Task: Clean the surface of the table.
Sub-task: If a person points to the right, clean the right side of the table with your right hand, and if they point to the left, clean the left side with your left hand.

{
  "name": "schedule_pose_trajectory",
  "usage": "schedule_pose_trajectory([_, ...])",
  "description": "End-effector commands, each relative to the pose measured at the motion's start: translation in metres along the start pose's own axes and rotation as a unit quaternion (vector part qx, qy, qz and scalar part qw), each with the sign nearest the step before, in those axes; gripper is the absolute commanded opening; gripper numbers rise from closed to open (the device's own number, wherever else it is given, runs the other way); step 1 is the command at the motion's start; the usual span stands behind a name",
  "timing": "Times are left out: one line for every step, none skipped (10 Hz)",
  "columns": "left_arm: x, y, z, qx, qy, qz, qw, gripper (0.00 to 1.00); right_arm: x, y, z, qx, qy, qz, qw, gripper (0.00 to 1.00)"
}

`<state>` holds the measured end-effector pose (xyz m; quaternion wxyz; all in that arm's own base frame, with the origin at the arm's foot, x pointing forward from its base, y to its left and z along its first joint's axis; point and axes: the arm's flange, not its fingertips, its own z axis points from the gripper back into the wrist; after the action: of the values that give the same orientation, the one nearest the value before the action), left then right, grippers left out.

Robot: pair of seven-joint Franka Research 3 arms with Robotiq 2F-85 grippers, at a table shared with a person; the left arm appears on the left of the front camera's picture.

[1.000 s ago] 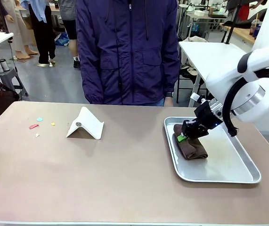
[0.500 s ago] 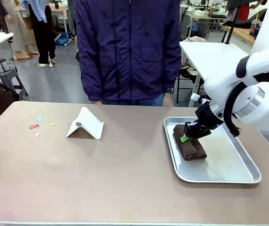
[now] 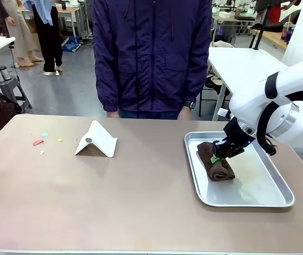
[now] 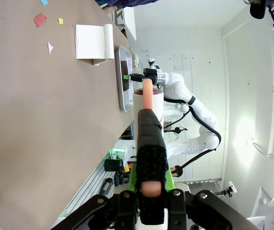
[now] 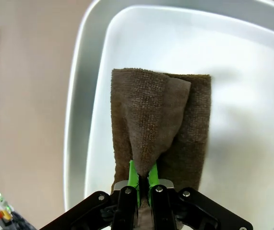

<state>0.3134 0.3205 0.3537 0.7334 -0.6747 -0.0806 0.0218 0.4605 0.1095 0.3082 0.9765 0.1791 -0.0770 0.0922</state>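
Brown terry cloth [image 5: 146, 124] lies folded in the silver metal tray [image 3: 247, 203], and your right gripper [image 5: 140, 175] pinches a raised fold of it between its green pads. The tray rests on the right part of the beige-brown table [image 3: 140, 196], with a person in a purple jacket [image 3: 151, 53] standing at the far edge. Well to the left lies a white tent-shaped folded sheet [image 3: 99, 139], with small coloured scraps [image 3: 38, 142] near it. Your left gripper [image 4: 149, 124] points along the tabletop, fingers pressed together; you cannot tell whether they hold anything.
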Motion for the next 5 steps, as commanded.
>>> schedule_pose_trajectory([-0.003,-0.005,0.000,0.003,0.005,0.002,1.000,0.09,0.000,-0.013,0.009,-0.026,-0.007,-0.028,0.999,0.08])
schedule_pose_trajectory([-0.003,-0.005,0.000,0.003,0.005,0.002,1.000,0.09,-0.002,-0.021,0.011,-0.036,-0.007,-0.039,0.999,0.08])
schedule_pose_trajectory([-0.003,-0.005,0.000,0.003,0.005,0.002,1.000,0.09,-0.004,-0.029,0.014,-0.046,-0.009,-0.052,0.998,0.08])
schedule_pose_trajectory([-0.003,-0.005,0.000,0.003,0.005,0.002,1.000,0.09,-0.005,-0.037,0.017,-0.049,-0.011,-0.062,0.997,0.08])
schedule_pose_trajectory([-0.003,-0.005,0.000,0.003,0.005,0.002,1.000,0.09,-0.007,-0.045,0.019,-0.052,-0.013,-0.073,0.996,0.08])
